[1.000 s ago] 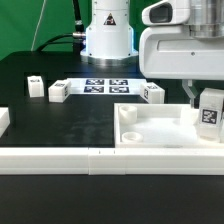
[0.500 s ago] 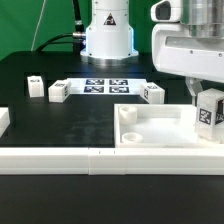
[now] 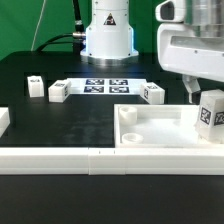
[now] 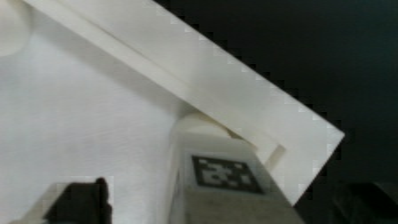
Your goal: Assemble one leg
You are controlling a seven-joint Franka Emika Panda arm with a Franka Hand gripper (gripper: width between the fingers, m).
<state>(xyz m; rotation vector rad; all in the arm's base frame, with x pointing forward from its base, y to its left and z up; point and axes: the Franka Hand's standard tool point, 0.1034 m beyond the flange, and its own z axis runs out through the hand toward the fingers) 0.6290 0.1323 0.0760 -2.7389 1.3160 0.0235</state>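
1. Leg [image 3: 211, 113], a small white blocky plastic post, upright at the large white compartmented tray's [image 3: 150, 135] corner, on the exterior view's right;
2. gripper [image 3: 206, 98] around it from above, one dark finger [image 4: 75, 200] just beside it; pinching or spread, I cannot tell;
3. black-and-white square tag [image 4: 224, 172] on its side.

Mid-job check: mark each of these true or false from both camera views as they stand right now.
1. The gripper is shut on a leg at the tray's end on the exterior view's right. True.
2. Three loose legs stand on the black table. True.
3. The marker board lies inside the tray. False: it lies on the table beyond the tray.
4. The held leg's tag is hidden from both cameras. False: the tag shows in both views.
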